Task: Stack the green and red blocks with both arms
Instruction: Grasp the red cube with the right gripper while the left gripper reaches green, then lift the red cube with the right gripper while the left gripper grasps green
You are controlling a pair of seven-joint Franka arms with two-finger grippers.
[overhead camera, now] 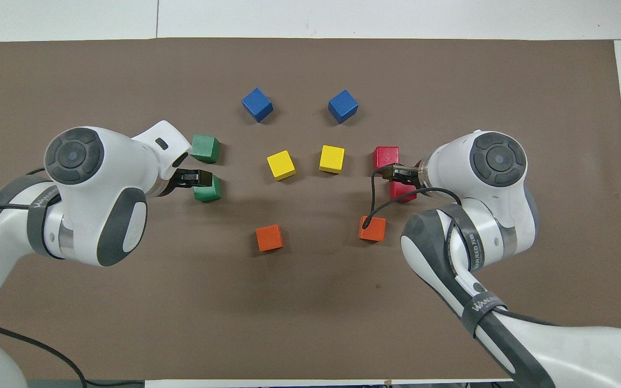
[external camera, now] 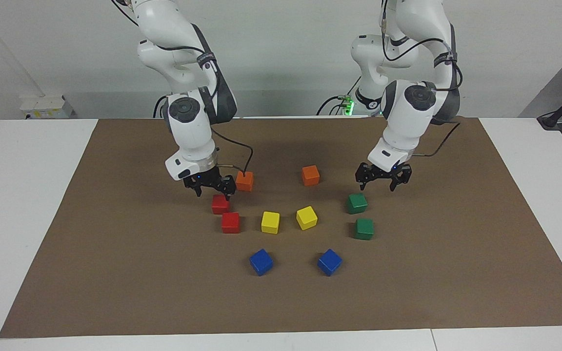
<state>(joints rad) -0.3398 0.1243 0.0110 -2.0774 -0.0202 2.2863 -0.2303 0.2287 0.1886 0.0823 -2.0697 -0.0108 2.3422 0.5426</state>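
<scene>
The right pincer (external camera: 211, 186) hung open low over the nearer red block (external camera: 220, 204), beside an orange block (external camera: 245, 181). The left pincer (external camera: 383, 178) hung open, higher, over the nearer green block (external camera: 357, 203). Each one's twin, red (external camera: 230, 222) and green (external camera: 364, 228), sat just farther out on the brown surface (external camera: 115, 273). Each pincer should go straight down and squeeze flat sides, I think.

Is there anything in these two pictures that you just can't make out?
- Overhead view: the right claw and left claw are mostly covered by their own wrists.
- Overhead view: the nearer red block is partly hidden by that claw.
- Facing view: both arms' upper parts are cut off by the top edge.
</scene>
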